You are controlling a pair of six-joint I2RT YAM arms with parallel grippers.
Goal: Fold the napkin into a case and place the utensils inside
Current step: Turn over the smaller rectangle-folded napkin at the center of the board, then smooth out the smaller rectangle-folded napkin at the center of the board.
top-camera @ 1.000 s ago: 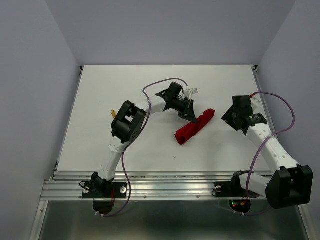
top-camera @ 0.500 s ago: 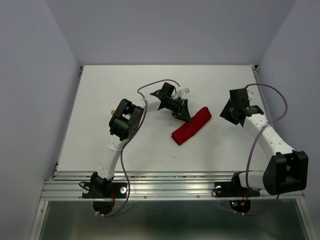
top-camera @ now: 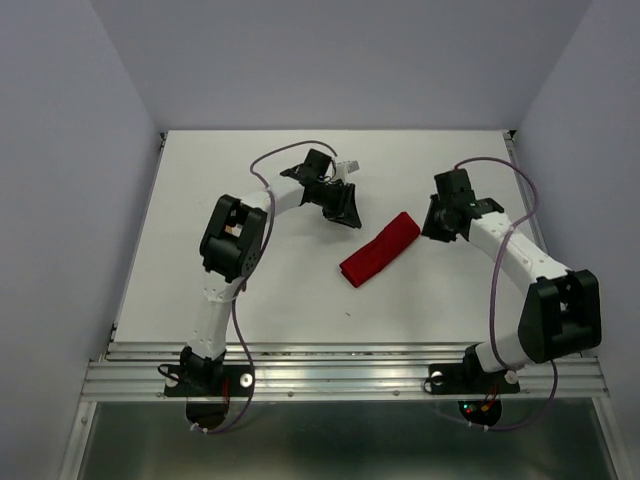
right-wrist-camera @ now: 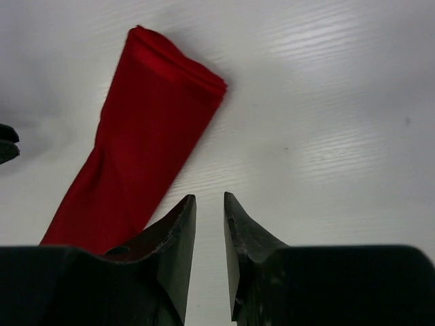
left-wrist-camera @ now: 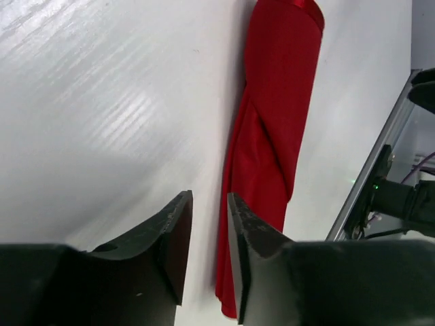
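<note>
The napkin (top-camera: 380,249) lies folded into a narrow red strip near the middle of the bench (top-camera: 300,300), slightly right of centre. It runs on a diagonal, with one end near and left and the other far and right. In the left wrist view, the napkin (left-wrist-camera: 272,136) shows a slanting fold across its middle and a rounded far end. In the right wrist view, the napkin (right-wrist-camera: 146,129) shows a squared, layered end.

The left fingers (top-camera: 346,210) sit to the far left of the napkin, close to it but not touching. In the left wrist view, the left fingers (left-wrist-camera: 178,231) stand a narrow gap apart with bare bench and the napkin's edge showing between them, and they hold nothing.

The right fingers (top-camera: 432,226) sit just right of the napkin's far end, clear of the cloth. In the right wrist view, the right fingers (right-wrist-camera: 182,231) are likewise parted by a narrow gap and hold nothing.

A purple cable (top-camera: 275,158) loops over each arm. A metal rail (top-camera: 330,375) runs along the near edge of the bench.
</note>
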